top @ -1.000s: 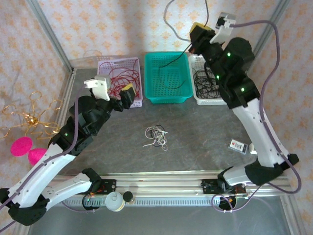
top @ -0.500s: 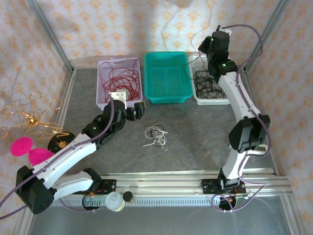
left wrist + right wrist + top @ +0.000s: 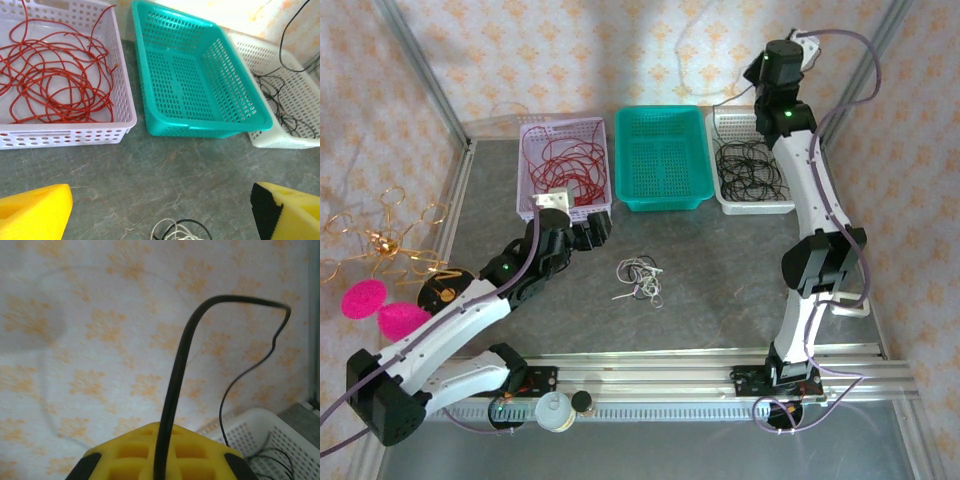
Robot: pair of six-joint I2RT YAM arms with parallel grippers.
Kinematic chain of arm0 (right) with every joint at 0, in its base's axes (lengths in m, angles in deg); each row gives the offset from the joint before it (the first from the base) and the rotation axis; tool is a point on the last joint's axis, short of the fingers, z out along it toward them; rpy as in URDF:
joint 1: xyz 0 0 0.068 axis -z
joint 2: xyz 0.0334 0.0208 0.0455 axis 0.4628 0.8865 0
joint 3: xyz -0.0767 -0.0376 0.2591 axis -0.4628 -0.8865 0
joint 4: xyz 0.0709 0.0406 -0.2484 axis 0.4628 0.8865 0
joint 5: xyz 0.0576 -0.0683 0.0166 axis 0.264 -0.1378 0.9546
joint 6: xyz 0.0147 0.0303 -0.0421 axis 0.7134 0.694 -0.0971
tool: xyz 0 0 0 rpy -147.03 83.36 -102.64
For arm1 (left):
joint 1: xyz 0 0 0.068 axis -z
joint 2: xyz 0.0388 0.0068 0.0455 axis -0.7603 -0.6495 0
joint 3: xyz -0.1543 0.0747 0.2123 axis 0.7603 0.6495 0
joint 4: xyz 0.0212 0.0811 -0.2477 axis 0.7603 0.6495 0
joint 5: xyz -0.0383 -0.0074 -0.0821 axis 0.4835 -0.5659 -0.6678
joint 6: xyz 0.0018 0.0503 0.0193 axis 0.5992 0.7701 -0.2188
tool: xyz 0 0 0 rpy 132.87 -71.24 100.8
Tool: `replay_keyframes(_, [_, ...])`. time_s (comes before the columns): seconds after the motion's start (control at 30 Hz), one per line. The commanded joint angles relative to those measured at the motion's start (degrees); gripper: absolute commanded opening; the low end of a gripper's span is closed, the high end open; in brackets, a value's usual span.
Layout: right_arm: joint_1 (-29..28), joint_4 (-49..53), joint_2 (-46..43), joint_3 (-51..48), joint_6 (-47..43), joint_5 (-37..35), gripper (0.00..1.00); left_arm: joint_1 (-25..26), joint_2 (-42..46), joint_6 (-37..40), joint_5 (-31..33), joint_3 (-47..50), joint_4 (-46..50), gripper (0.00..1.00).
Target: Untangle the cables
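Observation:
A small clump of cream-white cables with a black strand [image 3: 642, 278] lies on the grey table in the middle. Its top edge shows at the bottom of the left wrist view [image 3: 180, 231]. My left gripper [image 3: 592, 230] hovers just left of the clump, open, its yellow fingers [image 3: 32, 215] wide apart and nothing between them. More red cables [image 3: 565, 165] fill the lilac basket [image 3: 65, 136]. My right gripper [image 3: 754, 78] is raised high over the white basket [image 3: 750, 205], shut on a black cable [image 3: 175, 380] that loops up and hangs down into that basket's black cables [image 3: 748, 165].
An empty teal basket [image 3: 662, 195] stands between the lilac and white baskets along the back. A gold wire ornament [image 3: 380, 240] and pink shapes [image 3: 365, 300] lie outside the left frame. A metal rail [image 3: 650, 375] runs along the near edge.
My left arm has come down, staying just in front of the lilac basket. My right arm has moved down and back, carrying the black cable from the teal basket over the white one.

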Motion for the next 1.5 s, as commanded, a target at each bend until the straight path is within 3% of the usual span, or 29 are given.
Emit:
replay_keyframes(0.0, [2.99, 0.31, -0.11, -6.67, 2.27, -0.76, 0.00, -0.56, -1.19, 1.50, -1.94, -1.46, 0.86, 0.92])
replay_keyframes(0.13, [5.58, -0.67, 0.60, -12.63, 4.70, 2.16, 0.00, -0.69, -2.38, 2.09, -2.55, -2.54, -1.16, 0.92])
replay_keyframes(0.3, [5.87, -1.23, 5.32, -15.65, 1.61, 4.26, 0.00, -1.24, -4.25, 1.63, -6.05, -1.46, -4.21, 0.92])
replay_keyframes(0.57, [5.96, 4.96, 18.05, -8.57, -1.20, 9.40, 0.00, -1.61, -10.15, 1.73, -8.54, -3.55, -4.28, 0.91])
replay_keyframes(0.87, [7.54, 13.09, 25.90, 1.34, 0.75, 14.85, 0.34, -1.62, -9.56, 0.43, -7.39, -1.22, -5.35, 0.91])
replay_keyframes(1.0, [7.48, 14.69, 23.19, 2.71, 1.63, 15.54, 0.43, -1.61, -9.96, 0.71, -7.38, -1.50, -4.90, 0.91])
replay_keyframes(1.3, [7.50, 14.99, 10.75, -4.80, 1.24, 15.24, 0.58, -2.13, -9.16, 4.64, -8.13, -2.12, -4.65, 0.93])
replay_keyframes(1.47, [7.54, 12.92, 4.52, -9.21, -0.78, 14.60, 0.61, -2.44, -9.67, 7.24, -8.38, -3.80, -2.73, 0.94])
